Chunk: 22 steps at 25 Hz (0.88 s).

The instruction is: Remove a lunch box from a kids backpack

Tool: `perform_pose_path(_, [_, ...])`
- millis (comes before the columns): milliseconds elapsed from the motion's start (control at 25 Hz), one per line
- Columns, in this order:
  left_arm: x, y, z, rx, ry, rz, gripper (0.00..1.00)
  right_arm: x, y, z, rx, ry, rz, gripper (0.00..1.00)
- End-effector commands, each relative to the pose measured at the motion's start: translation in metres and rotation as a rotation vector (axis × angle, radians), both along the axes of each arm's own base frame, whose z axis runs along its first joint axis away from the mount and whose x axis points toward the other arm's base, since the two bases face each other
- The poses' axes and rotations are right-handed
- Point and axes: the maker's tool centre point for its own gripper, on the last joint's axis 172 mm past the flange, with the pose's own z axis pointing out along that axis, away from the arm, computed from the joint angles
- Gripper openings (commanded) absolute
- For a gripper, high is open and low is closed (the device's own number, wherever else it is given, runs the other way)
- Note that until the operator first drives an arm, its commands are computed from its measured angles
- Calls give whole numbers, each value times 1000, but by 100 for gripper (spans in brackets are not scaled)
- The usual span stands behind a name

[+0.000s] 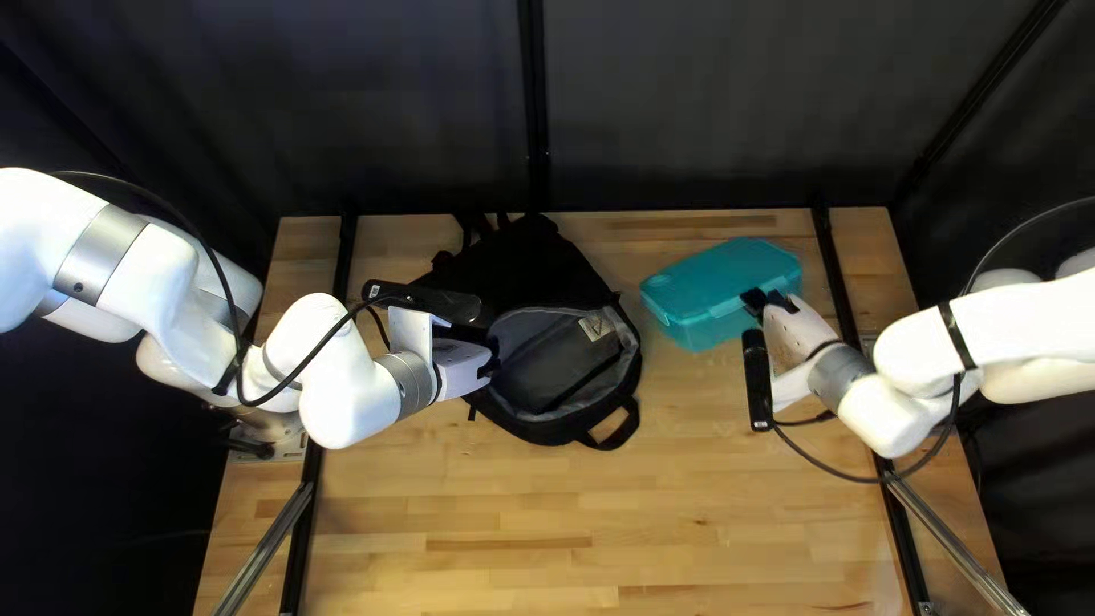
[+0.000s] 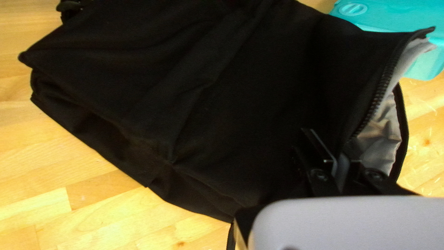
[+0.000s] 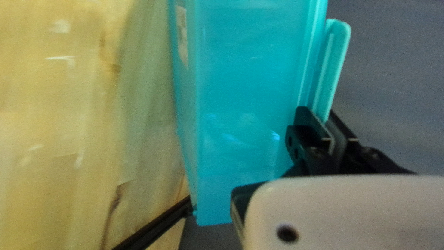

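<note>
Behind the bench [image 1: 684, 513] hangs a dark curtain [image 1: 684, 114], and towards the bench's far right corner the box [image 1: 721, 280] is seen, wholly outside the pack [image 1: 519, 262]. A strip of bare wood separates the two. The pack is laid towards the far left corner, its mouth [image 1: 559, 359] gaping towards the near edge.

The box's long axis is slanted: its left end is set nearer the near edge, its right end nearer the far edge. From the right gripper [image 3: 317, 112] the body of the box extends away towards the far edge and leftward, so its bulk is borne to one side of the grip. That gripper is closed on the clasp [image 3: 337, 58], near the right end of the long side that faces the near edge. Neither arm is clearly the nearer one; by the left gripper [image 2: 329, 150], the pack's cloth is pinched beside the mouth.

Whether the box is touching the bench or held just above it cannot be told. The removal is judged all but done. Next, the base should be brought level onto the wood before the clasp is released, the pack being kept pinned meanwhile. With so off-centre a hold, the far end could sag or the box could swivel, and the clasp might spring open.
</note>
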Motion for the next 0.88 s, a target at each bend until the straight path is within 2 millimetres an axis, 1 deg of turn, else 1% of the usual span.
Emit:
perform_pose_path(40, [1,-1,0,0,1,-2,0,-4,14,-18,12,0,-11,0])
perform_pose_path(400, [2,-1,0,-3,3,-5,0,5,32,-37,48,3,-23,0])
perform_pose_path(480, [3,-2,-1,-3,2,-5,0,5,36,-45,59,5,-28,0])
perform_pose_path(640, [3,-2,-1,-5,0,-6,0,6,40,-54,75,8,-37,0])
perform_pose_path(880, [4,-2,-1,-6,-2,-6,0,5,44,-61,88,6,-42,0])
